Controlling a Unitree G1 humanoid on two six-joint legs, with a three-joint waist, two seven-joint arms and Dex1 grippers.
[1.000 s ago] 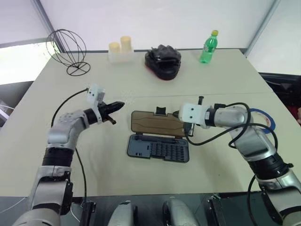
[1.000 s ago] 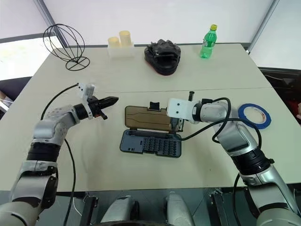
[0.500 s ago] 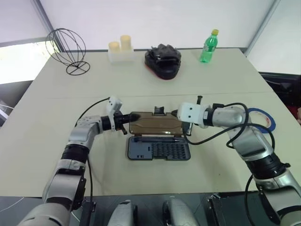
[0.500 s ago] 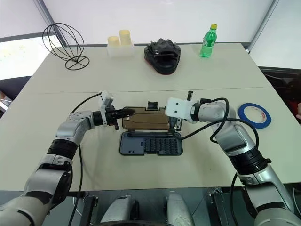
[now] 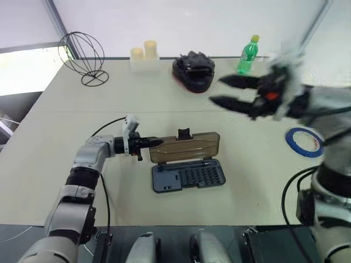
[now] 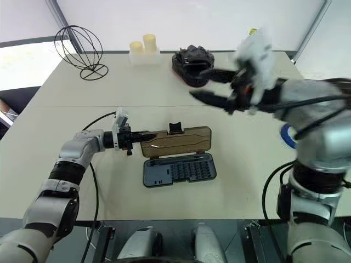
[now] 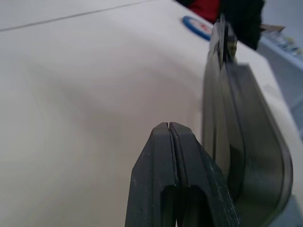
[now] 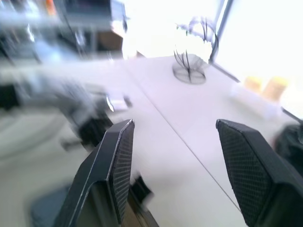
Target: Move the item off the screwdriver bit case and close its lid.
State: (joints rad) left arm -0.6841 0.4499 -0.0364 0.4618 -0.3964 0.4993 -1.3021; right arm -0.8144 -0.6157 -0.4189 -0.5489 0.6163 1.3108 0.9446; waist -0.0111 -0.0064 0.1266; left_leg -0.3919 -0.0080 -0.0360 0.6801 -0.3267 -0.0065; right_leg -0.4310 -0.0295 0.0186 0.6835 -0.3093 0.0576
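The screwdriver bit case is lying nearest me on the beige worktop, its tray facing up with rows of small bits showing. Its lid is standing raised along the far edge of the tray, a smoky-brown translucent panel tilted up off the worktop, with the black latch tab poking up from its top edge.

My left end effector is reaching in level, fingers pressed together with nothing between them. In the left wrist view the closed fingertips are sitting just beside the lid's edge; I cannot tell whether they are touching it.

The blue tape roll is lying flat on the worktop well off to my right, clear of the case, partly hidden behind my right arm.

My right end effector is hanging high above the worktop, blurred, fingers spread apart and empty. In the right wrist view the two black fingers are standing wide.

Along the far side of the worktop: a black wire sphere, two pale yellow cylinders on a white block, a bulky black object, and a green plastic bottle with a yellow cap.
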